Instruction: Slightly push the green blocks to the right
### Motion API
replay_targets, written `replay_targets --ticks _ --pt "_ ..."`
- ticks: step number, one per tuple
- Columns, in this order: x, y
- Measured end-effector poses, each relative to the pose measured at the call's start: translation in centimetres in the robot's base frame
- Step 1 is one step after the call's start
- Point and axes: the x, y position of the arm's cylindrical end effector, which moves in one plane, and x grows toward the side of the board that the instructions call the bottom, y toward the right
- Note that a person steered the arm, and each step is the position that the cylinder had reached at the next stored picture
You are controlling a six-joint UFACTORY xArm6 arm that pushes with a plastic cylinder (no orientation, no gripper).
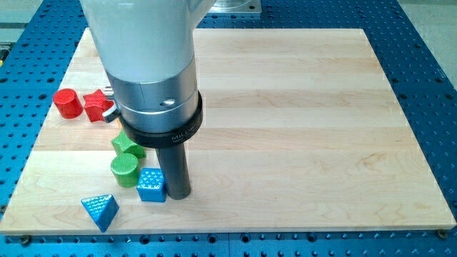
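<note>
Two green blocks sit left of centre on the wooden board. A green cylinder stands low, and a second green block, partly hidden by the arm's collar, lies just above it and touches it. My tip rests on the board right of both greens. It stands against the right side of a blue cube, which sits at the cylinder's lower right.
A blue triangle lies near the board's bottom left edge. A red cylinder and a red star-like block sit at the left edge. The arm's white and silver body hides the board's upper left.
</note>
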Motion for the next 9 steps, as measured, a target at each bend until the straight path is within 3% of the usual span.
replay_targets --ticks 3,5,6,7,9 --pt "2.7 -5.4" --pt "3.2 -3.1" --pt "-0.7 -1.4" --pt "-8.1 -1.0" --pt "-26.3 -5.2"
